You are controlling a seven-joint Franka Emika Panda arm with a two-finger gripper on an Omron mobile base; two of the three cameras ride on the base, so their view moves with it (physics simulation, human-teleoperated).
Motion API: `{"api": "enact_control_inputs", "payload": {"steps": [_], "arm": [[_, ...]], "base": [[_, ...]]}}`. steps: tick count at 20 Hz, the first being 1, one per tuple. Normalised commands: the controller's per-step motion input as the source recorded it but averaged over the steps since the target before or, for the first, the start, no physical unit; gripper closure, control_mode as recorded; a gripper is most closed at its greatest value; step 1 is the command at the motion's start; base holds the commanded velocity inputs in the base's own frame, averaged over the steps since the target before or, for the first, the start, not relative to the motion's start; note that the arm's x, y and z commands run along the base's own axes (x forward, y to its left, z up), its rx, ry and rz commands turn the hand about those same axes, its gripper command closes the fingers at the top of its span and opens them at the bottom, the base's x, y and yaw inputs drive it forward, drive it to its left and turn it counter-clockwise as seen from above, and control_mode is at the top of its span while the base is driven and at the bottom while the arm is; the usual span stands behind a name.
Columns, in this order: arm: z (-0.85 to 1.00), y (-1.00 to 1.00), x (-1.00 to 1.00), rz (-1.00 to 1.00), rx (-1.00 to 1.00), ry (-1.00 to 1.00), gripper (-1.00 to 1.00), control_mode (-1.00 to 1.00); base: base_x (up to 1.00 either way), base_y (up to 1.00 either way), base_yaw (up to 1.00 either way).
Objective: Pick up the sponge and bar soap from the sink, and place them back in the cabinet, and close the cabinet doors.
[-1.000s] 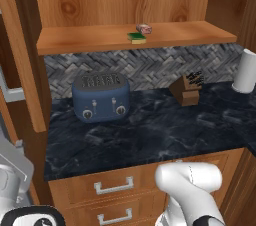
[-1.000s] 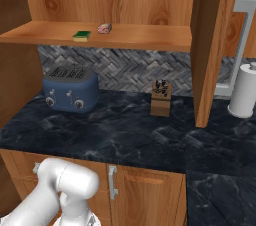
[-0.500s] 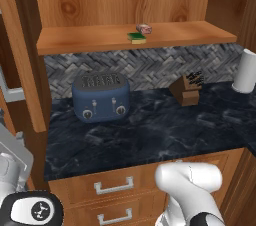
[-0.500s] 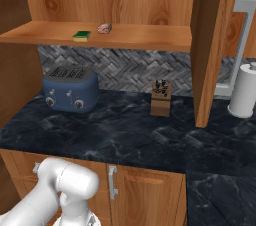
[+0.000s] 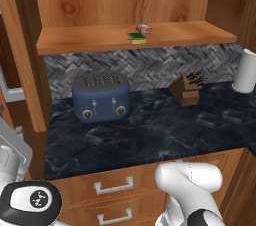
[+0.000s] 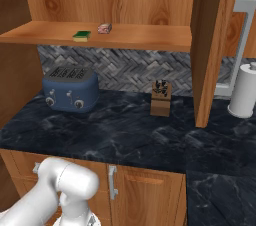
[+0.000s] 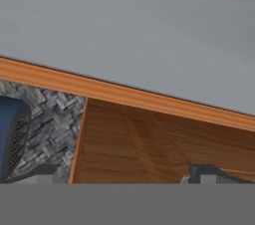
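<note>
The sponge (image 5: 136,37), green on top with a yellow layer below, lies flat on the plank shelf of the open wooden cabinet (image 5: 105,40), and the pinkish bar soap (image 5: 144,28) sits just beside it, slightly farther back and to its right. Seen from the right base view, the same pair appears toward the left half of the shelf, the sponge (image 6: 81,35) nearer the front edge and the bar soap (image 6: 104,28) behind and right of it, and the cabinet (image 6: 150,37) shows its right door standing open above the counter. Below the shelf, a blue toaster (image 5: 100,97) stands on the dark marbled counter (image 5: 150,135) against a grey herringbone backsplash (image 5: 150,65), with a wooden knife block (image 5: 185,89) well apart to its right and a white paper towel roll (image 5: 246,71) at the far right. The right base view adds what the left one lacks: the paper towel roll (image 6: 244,90) stands beyond the cabinet's open right door, beside a pale bar handle (image 6: 242,30). Drawer fronts with silver handles (image 5: 114,186) run under the counter edge. In the hand view, the gripper (image 7: 124,174) shows its two dark fingertips (image 7: 201,171) set wide apart with nothing between them, looking toward a brown wooden panel, a strip of backsplash and the edge of the toaster (image 7: 10,134).
</note>
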Motion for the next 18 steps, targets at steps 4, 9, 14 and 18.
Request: {"api": "enact_control_inputs", "payload": {"steps": [4,9,14,18], "arm": [[0.00,0.07,0.02,0.00,0.00,0.00,-1.00,-1.00],[0.00,0.00,0.00,0.00,0.00,0.00,-1.00,-1.00],[0.05,-0.05,0.00,0.00,0.00,-0.02,-1.00,-1.00],[0.17,-0.19,0.00,0.00,0.00,-0.04,-1.00,-1.00]], "base": [[0.00,0.00,0.00],[0.00,0.00,0.00],[0.00,0.00,0.00],[0.00,0.00,0.00]]}}
